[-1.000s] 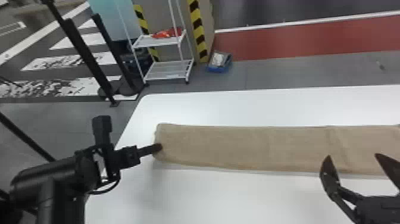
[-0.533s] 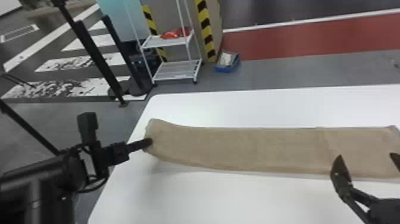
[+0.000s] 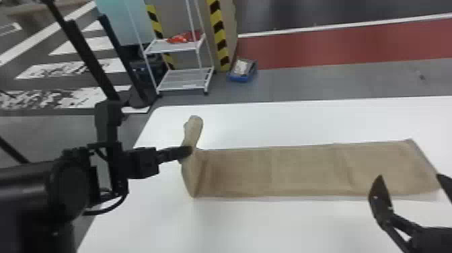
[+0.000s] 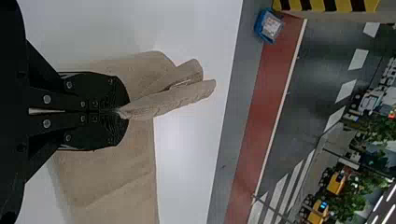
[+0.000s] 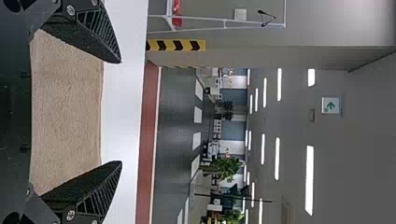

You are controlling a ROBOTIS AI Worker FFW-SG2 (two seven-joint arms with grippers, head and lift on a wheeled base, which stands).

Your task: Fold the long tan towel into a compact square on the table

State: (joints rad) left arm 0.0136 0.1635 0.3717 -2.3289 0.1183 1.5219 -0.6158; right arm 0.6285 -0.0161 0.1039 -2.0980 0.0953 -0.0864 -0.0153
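From here the towel (image 3: 302,171) looks soft, light and floppy, its end pinched in the left gripper (image 3: 188,152), the rest running flat toward the wide-spread right gripper (image 3: 412,186), so the edge corners seem the best holds.

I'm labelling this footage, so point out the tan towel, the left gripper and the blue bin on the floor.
Tan towel (image 3: 302,171): head view, on its flat middle stretch.
Left gripper (image 4: 125,111): left wrist view, midway between its closed fingertips.
Blue bin (image 3: 240,79): head view, on its near wall.
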